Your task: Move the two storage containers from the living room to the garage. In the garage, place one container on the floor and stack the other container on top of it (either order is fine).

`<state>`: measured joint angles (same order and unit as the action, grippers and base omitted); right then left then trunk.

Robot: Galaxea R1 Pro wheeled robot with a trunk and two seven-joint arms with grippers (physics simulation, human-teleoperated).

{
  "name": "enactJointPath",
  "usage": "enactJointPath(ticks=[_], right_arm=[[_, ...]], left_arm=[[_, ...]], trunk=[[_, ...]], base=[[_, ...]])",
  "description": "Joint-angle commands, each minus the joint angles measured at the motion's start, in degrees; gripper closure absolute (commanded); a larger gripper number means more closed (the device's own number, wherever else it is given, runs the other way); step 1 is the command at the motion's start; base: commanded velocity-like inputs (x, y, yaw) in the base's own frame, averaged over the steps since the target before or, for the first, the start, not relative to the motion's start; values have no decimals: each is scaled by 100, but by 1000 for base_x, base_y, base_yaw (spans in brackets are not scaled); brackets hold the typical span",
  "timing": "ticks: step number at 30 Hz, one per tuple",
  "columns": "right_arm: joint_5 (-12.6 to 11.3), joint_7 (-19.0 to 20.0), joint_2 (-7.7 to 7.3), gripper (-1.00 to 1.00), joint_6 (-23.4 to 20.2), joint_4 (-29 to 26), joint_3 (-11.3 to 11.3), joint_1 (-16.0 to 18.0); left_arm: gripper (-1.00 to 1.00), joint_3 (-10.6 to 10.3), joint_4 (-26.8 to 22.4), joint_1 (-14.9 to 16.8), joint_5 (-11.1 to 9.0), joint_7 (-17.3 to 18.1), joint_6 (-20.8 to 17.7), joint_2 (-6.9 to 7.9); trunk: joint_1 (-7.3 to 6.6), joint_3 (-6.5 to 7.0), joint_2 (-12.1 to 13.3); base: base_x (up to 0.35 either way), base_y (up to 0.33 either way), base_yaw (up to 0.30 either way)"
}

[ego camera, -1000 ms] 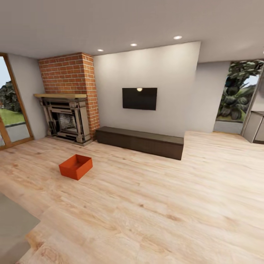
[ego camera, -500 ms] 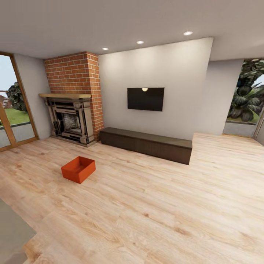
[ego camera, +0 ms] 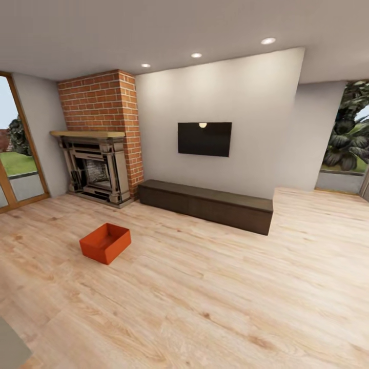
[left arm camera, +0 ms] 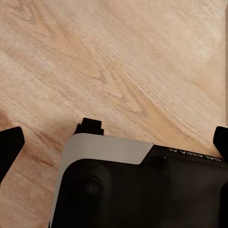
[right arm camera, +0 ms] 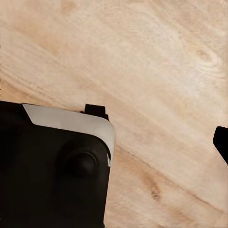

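In the left wrist view, two dark fingertips of the left gripper [left arm camera: 114, 142] sit at opposite edges of the picture, one finger [left arm camera: 9, 145] on one side and the other far across, so the fingers are spread wide with nothing between them but light wood-plank floor [left arm camera: 142, 57]; the robot's black-and-grey base [left arm camera: 137, 190] lies below them. In the right wrist view a single dark fingertip [right arm camera: 221, 142] of the right gripper shows at the picture's edge over the same planks, and whether those fingers are spread or pressed together cannot be told. From the head view, one orange-red storage container [ego camera: 105, 242] rests open side up on the living room floor [ego camera: 215, 297], in front of the red-brick fireplace [ego camera: 100, 154] and well apart from the long dark low cabinet [ego camera: 205, 204] under the wall-mounted television [ego camera: 204, 139]. Against the earlier pictures the whole scene has shifted, so the camera has turned and moved; the container lies in the same spot relative to the fireplace, and less of the grey edge [ego camera: 10, 348] at the lower left corner shows.
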<state>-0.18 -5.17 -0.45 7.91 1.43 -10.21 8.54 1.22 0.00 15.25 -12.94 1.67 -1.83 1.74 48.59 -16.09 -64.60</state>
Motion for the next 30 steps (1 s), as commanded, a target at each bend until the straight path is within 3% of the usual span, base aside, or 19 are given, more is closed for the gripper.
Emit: enactJointPath(ticks=[1,30], right_arm=[[-5,-15,1,-100,24,15,-36,7],[-34,-52,26,-100,32,15,9,8]], left_arm=[[-100,10,0,4,-42,17,-19,1],[-100,8,0,4,-42,17,-68,0]], trunk=[[3,-7,-4],[3,-7,-4]], base=[[324,0,0],[324,0,0]])
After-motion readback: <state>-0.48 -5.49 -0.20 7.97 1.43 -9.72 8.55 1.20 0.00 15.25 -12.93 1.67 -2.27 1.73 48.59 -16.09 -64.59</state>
